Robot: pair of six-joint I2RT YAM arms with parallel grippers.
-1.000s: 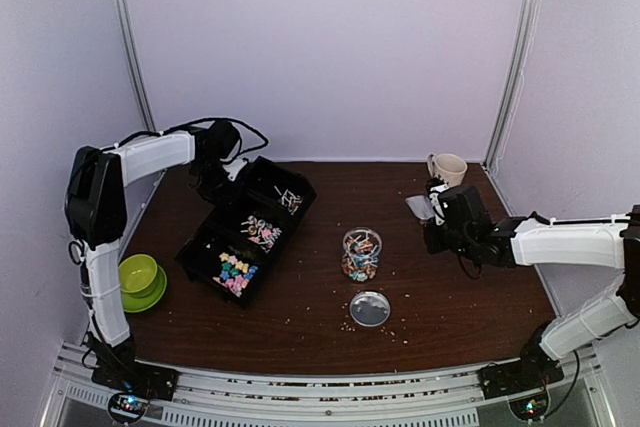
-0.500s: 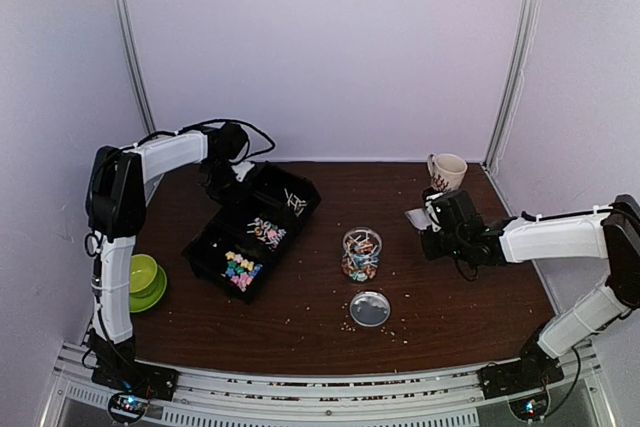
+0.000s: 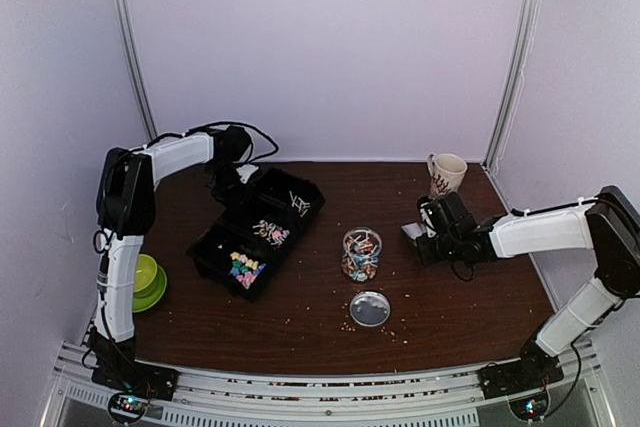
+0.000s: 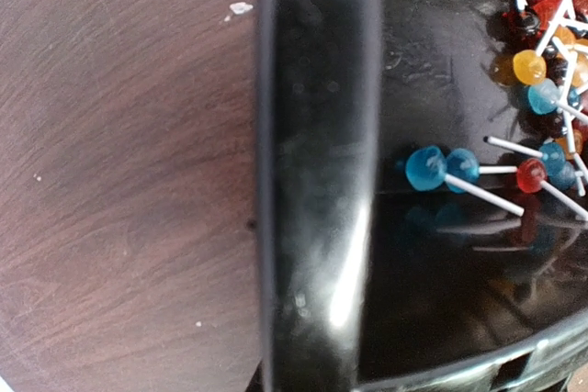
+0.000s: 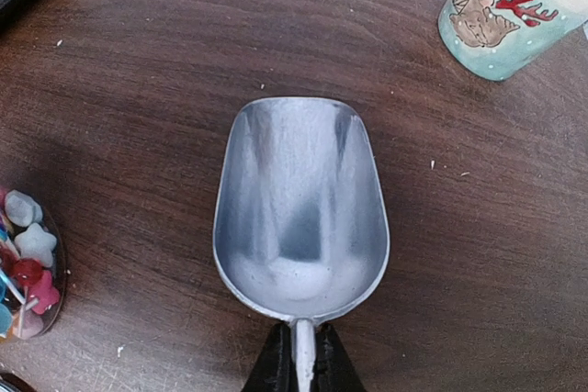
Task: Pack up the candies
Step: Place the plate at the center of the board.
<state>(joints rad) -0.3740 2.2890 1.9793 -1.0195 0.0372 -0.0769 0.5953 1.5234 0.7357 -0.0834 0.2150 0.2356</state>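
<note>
Scooping next: right gripper (image 5: 296,364) is clamped on the empty scoop (image 5: 299,218) handle, bottom centre. The left gripper (image 3: 222,180) seems pinched on the tray (image 4: 312,181) rim. Keep the scoop level heading toward the candies (image 3: 243,269).

Left arm (image 3: 170,152) swung its upper links in toward the middle. The left gripper (image 3: 228,185) dragged the black plastic divided tray (image 3: 210,247) a touch to the right along with it. Over on the other side, the right gripper (image 5: 300,360) carried the small silver metal scoop (image 5: 299,218) away from the cream mug (image 3: 447,171) and nearer the clear glass jar (image 3: 361,254), and the right elbow (image 3: 612,212) sits higher now.
</note>
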